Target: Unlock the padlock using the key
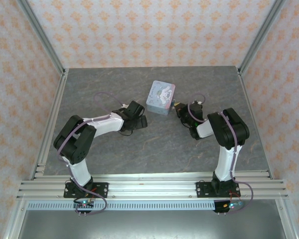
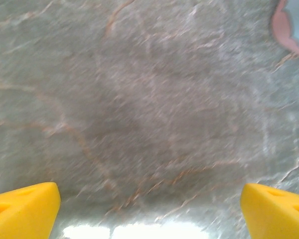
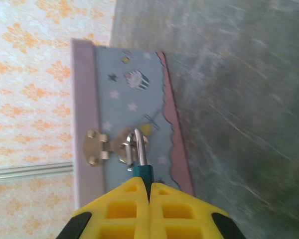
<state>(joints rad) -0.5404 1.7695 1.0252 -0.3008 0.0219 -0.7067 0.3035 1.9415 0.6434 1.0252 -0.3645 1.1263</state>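
Note:
The padlock (image 3: 143, 172) has a teal body, and its silver shackle (image 3: 139, 145) passes through the brassy hasp (image 3: 97, 147) on the side of the pastel tin (image 3: 127, 94). My right gripper (image 3: 149, 191) is shut on the padlock's body, with the shackle poking out past its yellow fingertips. From above, that gripper (image 1: 182, 109) sits just right of the tin (image 1: 160, 97). My left gripper (image 1: 139, 119) hovers low over the table left of the tin. It is open, its yellow fingers (image 2: 21, 209) wide apart with bare table between them. The key is out of view.
The grey marbled table (image 1: 154, 144) is ringed by patterned walls and aluminium posts. A corner of the tin (image 2: 294, 22) shows at the top right of the left wrist view. A metal rail (image 1: 149, 186) runs along the near edge.

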